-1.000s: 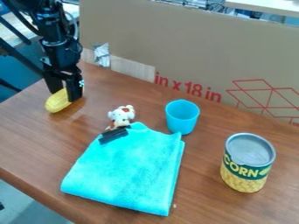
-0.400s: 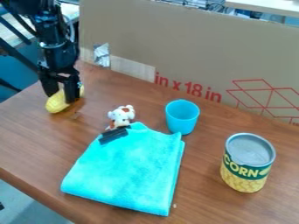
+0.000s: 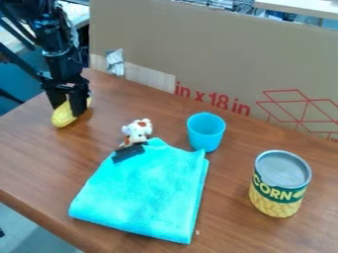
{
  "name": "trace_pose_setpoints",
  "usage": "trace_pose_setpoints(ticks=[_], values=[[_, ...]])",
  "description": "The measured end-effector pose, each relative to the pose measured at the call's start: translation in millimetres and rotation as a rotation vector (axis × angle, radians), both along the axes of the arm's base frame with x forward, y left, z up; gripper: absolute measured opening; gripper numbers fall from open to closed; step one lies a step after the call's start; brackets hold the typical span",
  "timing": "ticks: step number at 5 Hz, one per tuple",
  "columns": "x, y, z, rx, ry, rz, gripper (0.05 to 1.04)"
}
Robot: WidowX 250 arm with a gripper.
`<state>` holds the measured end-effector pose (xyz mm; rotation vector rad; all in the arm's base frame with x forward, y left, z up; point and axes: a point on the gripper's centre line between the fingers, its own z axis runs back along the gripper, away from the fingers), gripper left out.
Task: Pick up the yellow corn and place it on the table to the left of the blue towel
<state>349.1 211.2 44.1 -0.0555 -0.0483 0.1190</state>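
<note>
Wooden table (image 3: 39,158) before a tan cardboard panel (image 3: 218,54) with red print, grey floor (image 3: 33,232) below.

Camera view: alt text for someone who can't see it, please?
A black gripper is at a yellow oblong object, left on a wooden table. To the right are an animal figure by a folded turquoise cloth, a blue cup and a can.
</note>
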Motion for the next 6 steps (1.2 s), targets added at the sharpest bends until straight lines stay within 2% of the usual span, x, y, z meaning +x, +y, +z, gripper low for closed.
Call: trace_pose_setpoints(ticks=[1,2,3,4,5,6], values=[[-4,-4,1.6,-0.004,0.007,0.022,0.667],[-19,-14,35.5,-0.017,0.019,0.048,0.662],[-41,-30,76.7,0.001,0.062,0.101,0.66],[-66,-56,69.0,0.046,0.251,0.123,0.66],[-74,-76,41.9,0.083,0.363,0.05,0.66],[-82,-102,10.8,0.095,0.378,-0.056,0.66]])
